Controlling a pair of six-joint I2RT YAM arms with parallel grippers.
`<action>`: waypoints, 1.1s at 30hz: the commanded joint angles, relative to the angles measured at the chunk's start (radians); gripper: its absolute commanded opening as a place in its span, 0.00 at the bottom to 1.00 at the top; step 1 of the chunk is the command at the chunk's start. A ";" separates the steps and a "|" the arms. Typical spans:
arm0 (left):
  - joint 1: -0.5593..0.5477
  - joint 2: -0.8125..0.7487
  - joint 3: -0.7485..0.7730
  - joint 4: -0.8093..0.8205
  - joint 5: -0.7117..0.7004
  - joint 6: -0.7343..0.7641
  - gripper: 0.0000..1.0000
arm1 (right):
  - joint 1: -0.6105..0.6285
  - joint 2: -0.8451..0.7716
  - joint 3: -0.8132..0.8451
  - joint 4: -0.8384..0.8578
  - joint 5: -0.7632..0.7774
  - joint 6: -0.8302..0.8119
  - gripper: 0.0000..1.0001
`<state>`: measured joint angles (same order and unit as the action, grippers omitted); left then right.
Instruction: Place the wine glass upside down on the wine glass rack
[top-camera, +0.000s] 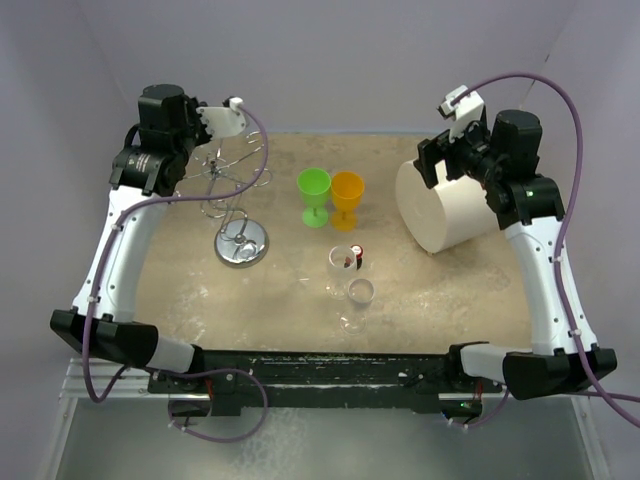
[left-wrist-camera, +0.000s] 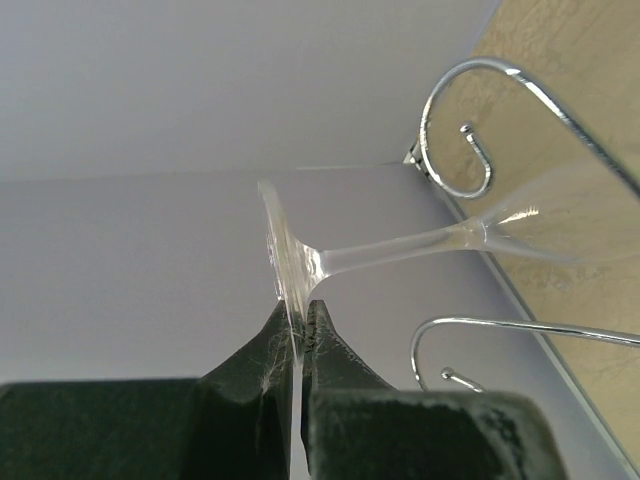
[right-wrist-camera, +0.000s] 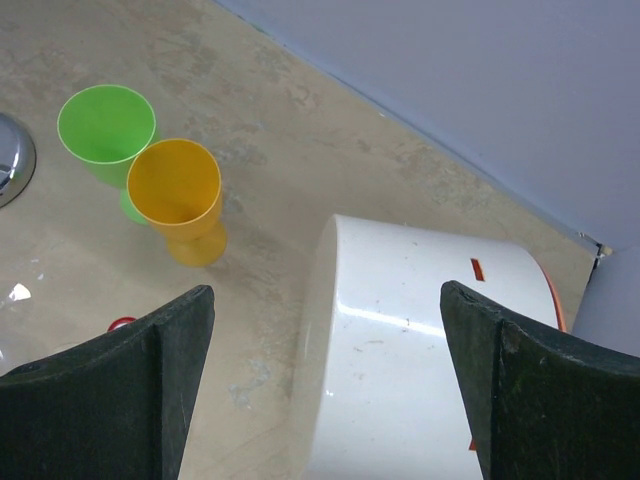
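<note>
Your left tool (left-wrist-camera: 298, 330) pinches the wine glass (left-wrist-camera: 400, 250) by its foot rim, with the stem between two wire arms of the rack (top-camera: 241, 245). Lower gently until the foot rests on both arms. Your right tool (right-wrist-camera: 322, 300) gapes open.

table (top-camera: 450, 290) | on it: wine glass rack (top-camera: 241, 245), green cup (top-camera: 314, 190), orange cup (top-camera: 347, 192), white cylinder (top-camera: 440, 215), clear glasses (top-camera: 347, 262)

Left claw (left-wrist-camera: 298, 328) pinched, right claw (right-wrist-camera: 325, 295) agape
</note>
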<state>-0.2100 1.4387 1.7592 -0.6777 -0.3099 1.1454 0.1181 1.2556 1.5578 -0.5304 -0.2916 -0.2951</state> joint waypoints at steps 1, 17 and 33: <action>-0.006 -0.061 -0.017 0.036 0.108 0.018 0.00 | -0.010 -0.010 0.002 0.040 -0.043 0.011 0.97; -0.014 -0.004 0.057 0.029 0.255 0.010 0.00 | -0.015 0.017 0.008 0.041 -0.061 0.020 0.97; -0.017 0.083 0.056 0.179 0.193 0.015 0.00 | -0.015 0.044 0.021 0.036 -0.072 0.018 0.97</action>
<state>-0.2195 1.5143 1.7756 -0.5999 -0.0868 1.1641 0.1055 1.2896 1.5555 -0.5247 -0.3355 -0.2878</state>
